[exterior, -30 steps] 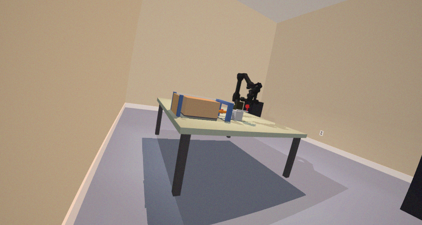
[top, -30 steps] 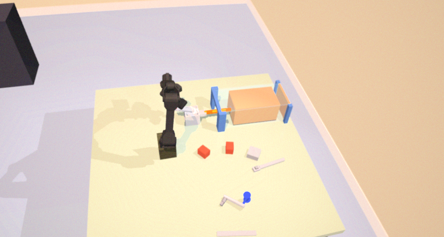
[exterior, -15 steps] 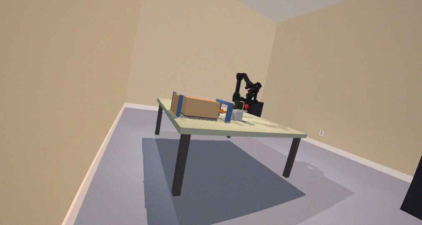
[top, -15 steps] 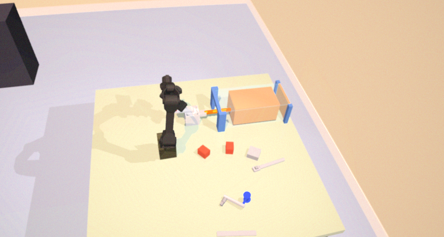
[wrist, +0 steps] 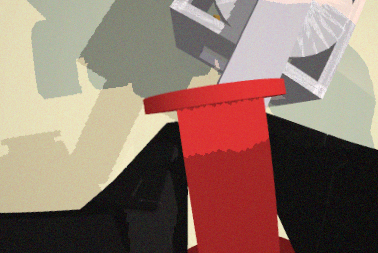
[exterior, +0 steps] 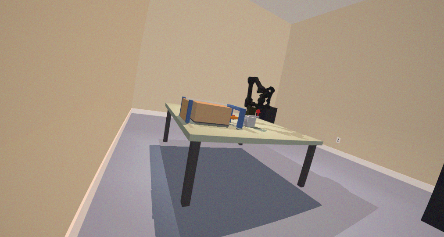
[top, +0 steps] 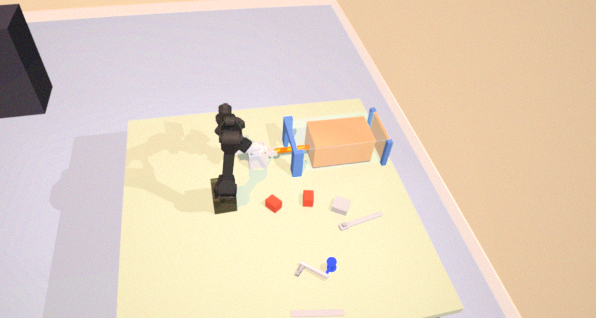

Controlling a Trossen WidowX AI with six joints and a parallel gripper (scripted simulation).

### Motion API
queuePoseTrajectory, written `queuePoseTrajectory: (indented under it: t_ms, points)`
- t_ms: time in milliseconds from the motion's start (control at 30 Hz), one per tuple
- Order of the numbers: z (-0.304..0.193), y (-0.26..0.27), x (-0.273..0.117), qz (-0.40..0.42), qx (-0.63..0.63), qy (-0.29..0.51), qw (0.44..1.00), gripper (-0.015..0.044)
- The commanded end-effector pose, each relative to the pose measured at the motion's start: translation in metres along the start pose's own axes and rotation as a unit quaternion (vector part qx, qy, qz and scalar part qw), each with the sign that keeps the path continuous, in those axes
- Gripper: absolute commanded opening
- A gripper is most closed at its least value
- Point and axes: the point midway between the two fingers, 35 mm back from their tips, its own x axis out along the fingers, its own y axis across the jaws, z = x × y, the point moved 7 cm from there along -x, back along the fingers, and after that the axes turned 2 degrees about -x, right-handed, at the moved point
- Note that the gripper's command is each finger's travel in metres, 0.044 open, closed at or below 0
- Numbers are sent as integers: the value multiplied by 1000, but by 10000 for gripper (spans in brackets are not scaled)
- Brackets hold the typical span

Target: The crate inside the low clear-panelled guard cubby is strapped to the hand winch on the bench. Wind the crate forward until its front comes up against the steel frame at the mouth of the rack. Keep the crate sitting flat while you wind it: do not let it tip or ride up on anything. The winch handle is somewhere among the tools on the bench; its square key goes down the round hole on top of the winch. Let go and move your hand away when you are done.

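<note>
The orange-brown crate sits flat inside the clear-panelled cubby. A gap separates its front from the blue frame at the mouth. An orange strap runs from the crate to the pale winch. The handle's pale arm lies across the winch top; its key end is hidden. My gripper is shut on the handle's upright red knob, beside the winch, on the side away from the crate.
Two red blocks, a pale block and a pale wrench-like bar lie on the bench. A crank with a blue knob and a pale strip lie farther off. Blue posts stand behind the crate.
</note>
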Motion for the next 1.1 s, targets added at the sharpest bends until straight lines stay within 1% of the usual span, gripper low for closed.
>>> queuePoseTrajectory:
  t_ms: [0,1067]
  points:
    - [-12,-20,-2,-14,-6,10,1000,0]
    - [-17,-54,-4,-16,-6,10,1000,0]
